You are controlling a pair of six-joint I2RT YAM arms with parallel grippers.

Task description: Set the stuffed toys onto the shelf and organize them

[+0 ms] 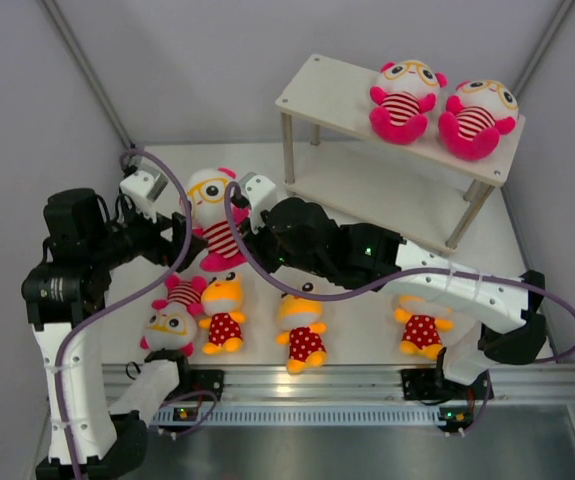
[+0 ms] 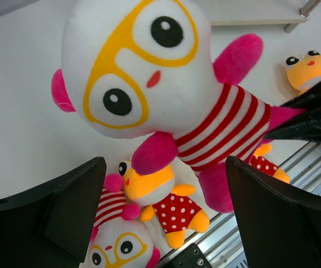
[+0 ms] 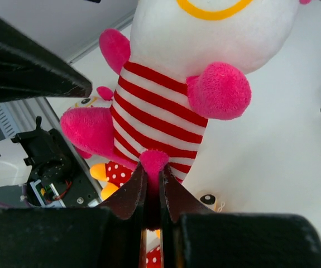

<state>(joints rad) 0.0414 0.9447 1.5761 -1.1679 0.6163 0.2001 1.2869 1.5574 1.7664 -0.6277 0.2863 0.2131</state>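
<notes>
Plush in hand came first: the pink toy with yellow glasses and a striped shirt hung between the two arms, left of the shelf and, by the left wrist view, apparently lifted off the table. Its long axis ran head to feet. In the overhead view the head pointed away from the arm bases and the feet toward them, with only a slight lean, and the face was turned up toward that camera.

The right gripper had its jaws pinched tight on a pink nub at the bottom hem of the shirt, probably a foot. The left gripper stood wide, one finger on each side of the toy's near arm, and neither finger visibly pressed it. The right arm alone seemed to carry the toy.

The task looked under halfway. Two pink toys sat side by side, upright, at the right end of the top board. The lower board held nothing I could see. On the table near the bases lay a fourth pink toy and three yellow toys in polka-dot outfits. Counting the carried one, five were left to shelve.
</notes>
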